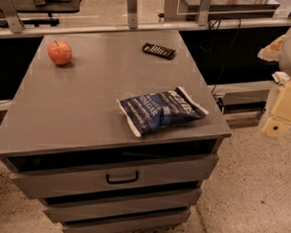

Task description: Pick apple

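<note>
The apple (59,52) is small, round and red-orange with a short dark stem. It sits upright near the far left corner of the grey cabinet top (88,97). My gripper (281,113) shows as pale yellowish parts at the right edge of the view, off the cabinet's right side and above the floor. It is far from the apple, across the whole width of the cabinet top, and touches nothing.
A blue chip bag (160,110) lies flat near the front right of the cabinet top. A small dark flat packet (159,50) lies near the far right corner. Below are drawers with a dark handle (122,177). A rail and window frame run behind the cabinet.
</note>
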Motion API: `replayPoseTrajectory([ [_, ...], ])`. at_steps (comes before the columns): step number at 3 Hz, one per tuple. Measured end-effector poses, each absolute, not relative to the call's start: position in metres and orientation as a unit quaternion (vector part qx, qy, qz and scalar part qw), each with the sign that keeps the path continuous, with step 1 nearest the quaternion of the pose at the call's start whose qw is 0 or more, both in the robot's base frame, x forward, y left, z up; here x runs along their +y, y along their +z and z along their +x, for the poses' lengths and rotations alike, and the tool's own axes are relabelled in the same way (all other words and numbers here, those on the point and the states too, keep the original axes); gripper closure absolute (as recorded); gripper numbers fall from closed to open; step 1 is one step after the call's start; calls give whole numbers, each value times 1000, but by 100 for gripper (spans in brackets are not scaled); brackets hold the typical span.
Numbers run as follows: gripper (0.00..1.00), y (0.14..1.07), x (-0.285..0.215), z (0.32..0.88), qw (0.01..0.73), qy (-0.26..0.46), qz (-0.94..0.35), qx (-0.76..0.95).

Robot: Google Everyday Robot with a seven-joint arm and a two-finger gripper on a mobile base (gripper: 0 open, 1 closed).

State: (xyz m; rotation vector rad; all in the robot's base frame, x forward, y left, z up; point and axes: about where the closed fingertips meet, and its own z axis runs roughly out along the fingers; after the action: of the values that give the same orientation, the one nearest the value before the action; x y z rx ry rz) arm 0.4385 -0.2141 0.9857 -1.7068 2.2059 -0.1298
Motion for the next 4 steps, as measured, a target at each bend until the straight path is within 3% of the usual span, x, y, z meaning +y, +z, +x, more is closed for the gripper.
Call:
replayPoseTrajectory([
  [2,0,982,-203,455,193,-29,-608,770],
  [4,0,971,-90,562,286,61,-642,709],
])
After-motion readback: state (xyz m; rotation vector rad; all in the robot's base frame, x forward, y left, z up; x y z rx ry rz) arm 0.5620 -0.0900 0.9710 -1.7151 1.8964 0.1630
